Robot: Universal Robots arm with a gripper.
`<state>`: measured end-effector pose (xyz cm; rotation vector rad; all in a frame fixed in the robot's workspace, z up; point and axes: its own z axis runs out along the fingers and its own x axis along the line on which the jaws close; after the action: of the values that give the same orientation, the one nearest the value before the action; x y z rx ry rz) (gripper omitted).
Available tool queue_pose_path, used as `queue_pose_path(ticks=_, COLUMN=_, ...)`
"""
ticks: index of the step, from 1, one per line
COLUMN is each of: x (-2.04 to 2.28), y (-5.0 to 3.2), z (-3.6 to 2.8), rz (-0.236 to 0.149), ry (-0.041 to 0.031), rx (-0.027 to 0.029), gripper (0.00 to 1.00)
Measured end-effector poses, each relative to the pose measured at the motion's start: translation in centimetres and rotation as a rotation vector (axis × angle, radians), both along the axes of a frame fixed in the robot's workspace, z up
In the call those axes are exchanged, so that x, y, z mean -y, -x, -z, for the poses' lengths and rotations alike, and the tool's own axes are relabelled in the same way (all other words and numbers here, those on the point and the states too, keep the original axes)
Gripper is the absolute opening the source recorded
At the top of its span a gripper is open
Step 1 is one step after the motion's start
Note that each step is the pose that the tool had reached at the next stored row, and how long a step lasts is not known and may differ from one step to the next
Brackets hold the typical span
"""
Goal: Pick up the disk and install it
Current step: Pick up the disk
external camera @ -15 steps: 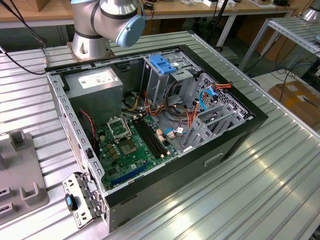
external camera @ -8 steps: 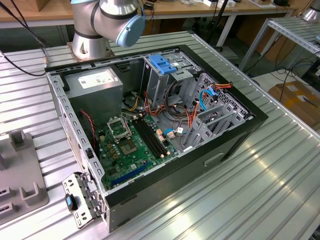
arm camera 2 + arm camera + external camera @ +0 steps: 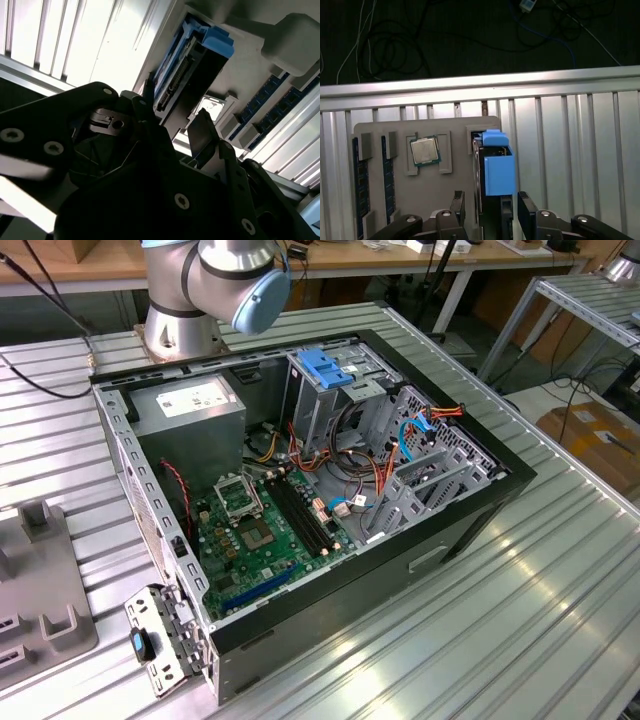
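**Pincer astride the disk, grasp not yet made**

Pincer (image 3: 492,198) jaws stand apart in both wrist views, one dark finger (image 3: 459,202) on each side of the disk's near end. I cannot tell whether either finger touches it, and nothing looks clamped.

The disk (image 3: 497,172) stands on edge in a slot of the grey tray (image 3: 445,195), its blue carrier uppermost. A processor chip (image 3: 425,151) lies flat just beside it, and memory sticks (image 3: 360,175) sit farther along the same tray. In the second wrist view the disk (image 3: 192,65) rises past the pincer (image 3: 174,111).

By my reading this is the pick-up step, and the install has not begun. The computer case (image 3: 450,530) lies open on the table (image 3: 520,620), well apart from the tray (image 3: 40,590) at the exterior view's left.

A sound grasp calls for closing squarely on the disk's two flat faces, then lifting straight out of the slot so the carrier does not bind.

The arm (image 3: 215,280) is rooted at the far side of the case, and its wrist points down over the tray.
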<state>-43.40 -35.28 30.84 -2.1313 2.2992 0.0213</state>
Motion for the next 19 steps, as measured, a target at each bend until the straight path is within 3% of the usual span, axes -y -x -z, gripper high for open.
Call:
queue_pose_path(ticks=14, x=-0.02, y=0.0, z=0.12, rz=-0.019, ry=0.0001, rx=0.0001, gripper=0.54)
queue_pose_path(ticks=16, x=-0.02, y=0.0, z=0.11, rz=-0.02, ry=0.0001, rx=0.0, gripper=0.53)
queue_pose_path(ticks=17, x=-0.02, y=0.0, z=0.11, rz=-0.02, ry=0.0001, rx=0.0, gripper=0.45)
queue_pose_path(ticks=19, x=-0.02, y=0.0, z=0.12, rz=-0.021, ry=0.0001, rx=0.0, gripper=0.45)
